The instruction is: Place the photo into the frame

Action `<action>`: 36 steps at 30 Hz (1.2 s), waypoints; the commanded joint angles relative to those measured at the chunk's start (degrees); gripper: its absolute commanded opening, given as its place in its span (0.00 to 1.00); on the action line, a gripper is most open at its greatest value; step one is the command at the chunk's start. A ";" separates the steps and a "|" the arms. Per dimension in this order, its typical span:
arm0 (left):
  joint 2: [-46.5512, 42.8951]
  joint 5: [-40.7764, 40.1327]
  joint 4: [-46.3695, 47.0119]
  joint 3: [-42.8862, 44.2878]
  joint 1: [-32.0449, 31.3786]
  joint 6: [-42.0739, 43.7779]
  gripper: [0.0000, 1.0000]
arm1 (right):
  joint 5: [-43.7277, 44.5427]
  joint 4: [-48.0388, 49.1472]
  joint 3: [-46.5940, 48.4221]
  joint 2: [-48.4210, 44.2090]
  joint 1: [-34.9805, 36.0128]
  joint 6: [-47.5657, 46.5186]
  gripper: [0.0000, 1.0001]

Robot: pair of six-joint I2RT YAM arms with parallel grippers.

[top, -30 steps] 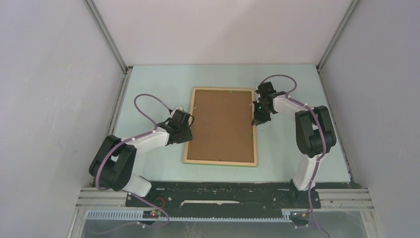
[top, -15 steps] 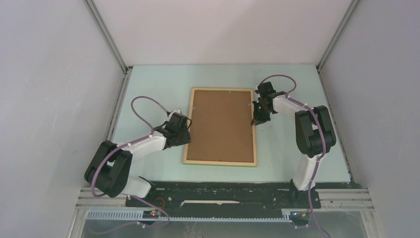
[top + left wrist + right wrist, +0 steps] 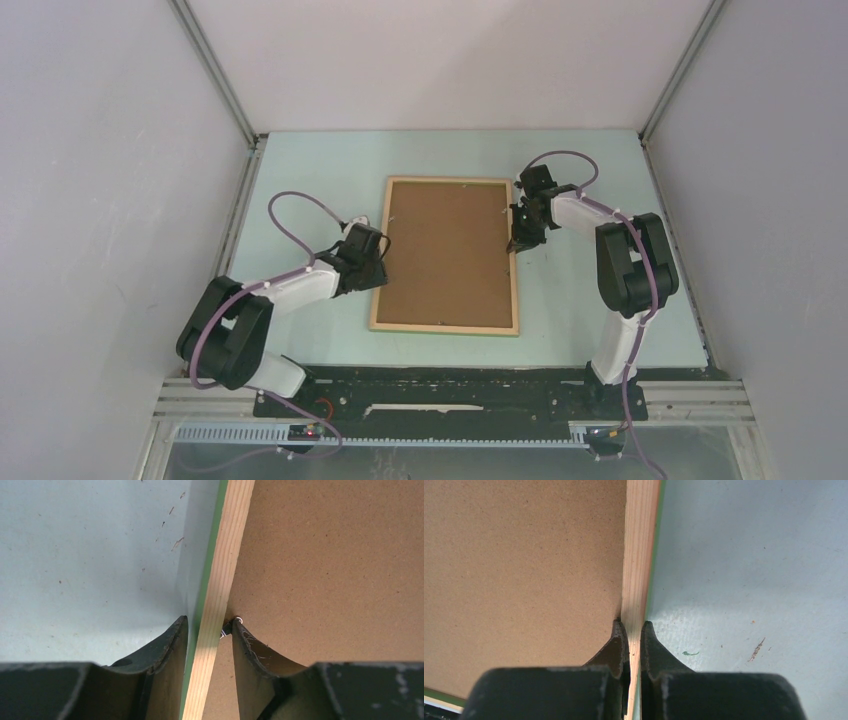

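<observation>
The frame (image 3: 445, 327) lies flat mid-table with its pale wood face up, a green edge showing below, and a plain brown board (image 3: 448, 252) filling it. The photo is hidden. My left gripper (image 3: 378, 262) straddles the left rail (image 3: 227, 555), open, with a narrow gap on each side. Its inner finger (image 3: 250, 650) rests on the board (image 3: 325, 570) and touches a small metal tab (image 3: 227, 629). On the opposite side, my right gripper (image 3: 517, 243) is shut on the right rail (image 3: 639, 545), one finger on the board (image 3: 524, 570) and one on the table side.
The pale green tabletop (image 3: 300, 180) is walled at the back and both sides by grey panels. The arm bases sit on a black rail (image 3: 450, 392) at the near edge.
The left arm swayed slightly beside the left rail and its fingers shifted a little. The frame, the board and the right arm have stayed where they were.
</observation>
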 commanded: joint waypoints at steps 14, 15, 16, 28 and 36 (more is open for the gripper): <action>-1.77 -5.40 -4.31 -2.97 0.83 3.62 0.42 | -2.12 -0.94 -0.15 2.53 2.00 -2.27 0.00; -1.26 -5.14 -4.30 -2.55 0.83 3.43 0.43 | -2.12 -0.97 -0.15 2.51 1.97 -2.31 0.00; -0.78 -4.78 -4.30 -2.17 0.83 3.39 0.44 | -1.98 -1.07 -0.13 2.50 1.93 -2.38 0.00; -3.89 -3.96 -5.30 -4.72 0.92 2.81 0.54 | -2.57 -0.78 -0.15 2.64 2.02 -2.24 0.00; -4.36 -4.27 -4.95 -4.65 1.71 2.69 0.56 | -2.68 -0.77 -0.20 2.20 2.01 -2.36 0.00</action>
